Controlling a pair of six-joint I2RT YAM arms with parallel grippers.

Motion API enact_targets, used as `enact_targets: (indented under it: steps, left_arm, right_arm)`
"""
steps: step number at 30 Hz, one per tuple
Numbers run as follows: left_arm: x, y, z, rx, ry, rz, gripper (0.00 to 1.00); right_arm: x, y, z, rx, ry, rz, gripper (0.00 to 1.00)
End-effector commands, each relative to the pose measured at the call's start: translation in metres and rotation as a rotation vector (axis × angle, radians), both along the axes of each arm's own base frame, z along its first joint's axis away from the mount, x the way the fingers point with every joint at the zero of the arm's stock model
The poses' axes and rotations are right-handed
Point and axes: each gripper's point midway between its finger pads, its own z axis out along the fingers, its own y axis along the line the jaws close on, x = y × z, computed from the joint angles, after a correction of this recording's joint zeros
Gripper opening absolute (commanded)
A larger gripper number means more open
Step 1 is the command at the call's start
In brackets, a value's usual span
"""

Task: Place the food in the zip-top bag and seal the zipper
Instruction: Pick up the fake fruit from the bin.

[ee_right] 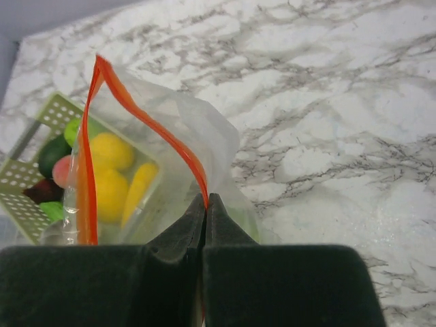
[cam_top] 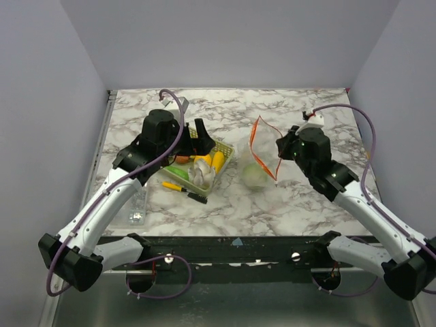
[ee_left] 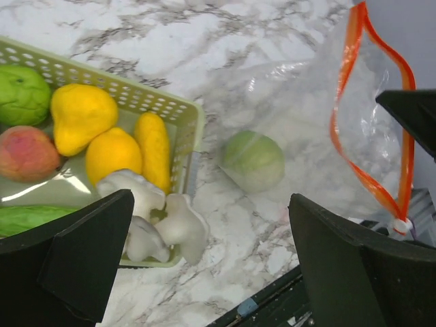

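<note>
Right gripper [ee_right: 206, 203] on bag [ee_right: 204, 129], food [ee_left: 253, 160] inside

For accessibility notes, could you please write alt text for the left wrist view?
A light green toy fruit lies inside the zip-top bag, its orange-red zipper open. Beside it, a basket holds more food; the left gripper hangs open.

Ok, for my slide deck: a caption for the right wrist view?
Right end effector pinching the zipper, holding the zip-top bag open over the marble table.

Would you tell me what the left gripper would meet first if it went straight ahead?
Likely the clear zip-top bag around the light green food; depth is unclear, so possibly the table first.
</note>
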Motion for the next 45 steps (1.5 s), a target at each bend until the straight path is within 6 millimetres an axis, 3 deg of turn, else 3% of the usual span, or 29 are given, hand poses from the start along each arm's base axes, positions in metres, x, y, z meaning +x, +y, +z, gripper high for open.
enact_targets:
  steps: [1,5,8,12,17,26,33,41,43,45]
  left_arm:
    - [0.025,0.027,-0.028,0.013,0.097,0.093,0.99]
    - [0.049,0.056,-0.051,0.087,0.142,0.194,0.99]
    - [0.065,0.072,-0.074,0.139,0.219,0.237,0.99]
    - [0.086,0.088,-0.112,0.186,0.313,0.288,0.98]
    - [0.105,0.099,-0.148,0.157,0.394,0.373,0.91]
    - [0.114,0.11,-0.204,0.258,0.503,0.423,0.78]
    - [0.121,0.118,-0.218,0.29,0.485,0.468,0.77]
    - [0.131,0.113,-0.225,0.281,0.491,0.459,0.66]
    - [0.129,0.113,-0.224,0.28,0.496,0.458,0.59]
    - [0.127,0.111,-0.218,0.265,0.477,0.448,0.46]
  right_arm:
    - [0.006,0.001,-0.032,-0.087,0.116,-0.011,0.01]
    - [-0.001,0.0,0.008,-0.036,-0.009,0.026,0.01]
    - [-0.006,-0.011,0.024,-0.043,-0.068,0.004,0.01]
    - [-0.003,-0.022,0.01,-0.106,-0.053,-0.041,0.01]
    - [-0.004,-0.02,0.006,-0.111,-0.038,-0.029,0.01]
    - [-0.004,-0.027,-0.014,-0.18,-0.016,-0.036,0.01]
    - [-0.006,-0.015,-0.021,-0.131,0.001,0.007,0.01]
    - [-0.007,-0.008,-0.025,-0.094,0.014,0.024,0.01]
    - [-0.007,-0.009,-0.023,-0.09,0.01,0.022,0.01]
    - [-0.007,-0.008,-0.023,-0.087,0.01,0.024,0.01]
